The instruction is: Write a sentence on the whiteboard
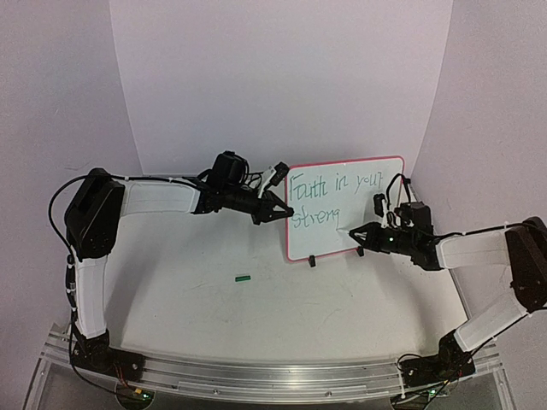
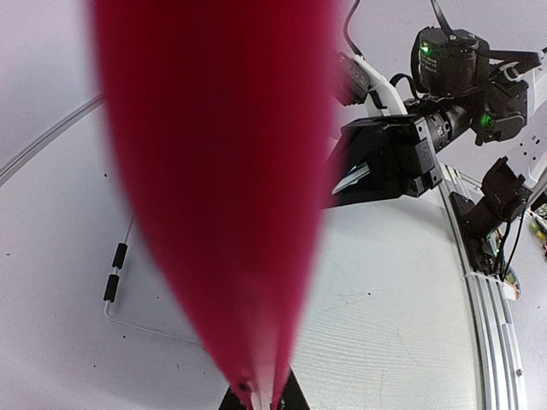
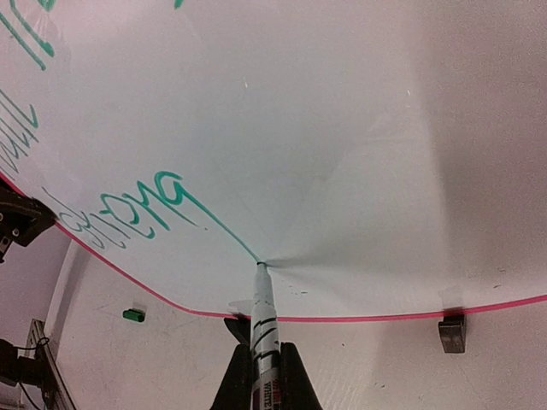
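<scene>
The whiteboard (image 1: 359,184) stands upright on two black feet at the back right, white with a red-pink rim. The sentence (image 1: 329,198) is green lettering in two lines, reading "Faith in your" and "streng". My left gripper (image 1: 278,209) is shut on the board's left rim, which fills the left wrist view as a red blur (image 2: 214,171). My right gripper (image 1: 357,232) is shut on a white marker (image 3: 265,329); its tip touches the board at the end of a long green stroke running from the "g" (image 3: 167,192).
A small green marker cap (image 1: 244,277) lies on the table in front of the board, also in the right wrist view (image 3: 132,315). A board foot (image 3: 451,331) stands near the marker. An aluminium rail (image 1: 256,376) runs along the near edge.
</scene>
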Available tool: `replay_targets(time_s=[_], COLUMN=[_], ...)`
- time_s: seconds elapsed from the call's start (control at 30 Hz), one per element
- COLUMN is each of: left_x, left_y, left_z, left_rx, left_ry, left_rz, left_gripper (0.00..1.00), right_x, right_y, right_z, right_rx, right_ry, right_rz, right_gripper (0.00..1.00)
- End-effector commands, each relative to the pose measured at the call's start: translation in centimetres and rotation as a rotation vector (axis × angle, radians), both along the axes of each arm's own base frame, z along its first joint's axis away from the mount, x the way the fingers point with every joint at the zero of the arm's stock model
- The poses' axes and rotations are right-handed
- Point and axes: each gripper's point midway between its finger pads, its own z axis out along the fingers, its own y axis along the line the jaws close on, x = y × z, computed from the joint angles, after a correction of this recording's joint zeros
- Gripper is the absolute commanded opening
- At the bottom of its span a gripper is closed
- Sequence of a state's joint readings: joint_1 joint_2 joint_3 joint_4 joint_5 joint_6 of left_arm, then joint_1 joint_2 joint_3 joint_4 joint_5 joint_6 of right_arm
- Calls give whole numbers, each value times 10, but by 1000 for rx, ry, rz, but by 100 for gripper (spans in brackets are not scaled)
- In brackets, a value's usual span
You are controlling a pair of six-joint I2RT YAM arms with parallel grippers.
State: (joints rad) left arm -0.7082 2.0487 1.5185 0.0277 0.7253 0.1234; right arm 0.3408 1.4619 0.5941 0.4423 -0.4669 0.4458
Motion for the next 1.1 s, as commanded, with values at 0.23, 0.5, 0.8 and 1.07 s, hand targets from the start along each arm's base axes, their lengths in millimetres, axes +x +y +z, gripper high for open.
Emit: replay_targets(time_s=[0.23, 0.5, 0.8, 1.07], left_x=[-47, -47, -48, -48], left_y=[9, 9, 9, 9], left_z=[-71, -72, -70, -71], left_rx=[208, 209, 208, 208], left_ry=[235, 237, 235, 234], left_rz=[-59, -59, -60, -60], left_gripper=[0, 0, 0, 0], right_x=[11, -7, -1, 7], right_y=[9, 17, -9, -9], right_z=[16, 82, 76, 71], right_rx=[56, 168, 45, 12], right_ry=[-48, -175, -194, -185], right_rz=[33, 96, -35, -38], right_gripper=[0, 0, 0, 0])
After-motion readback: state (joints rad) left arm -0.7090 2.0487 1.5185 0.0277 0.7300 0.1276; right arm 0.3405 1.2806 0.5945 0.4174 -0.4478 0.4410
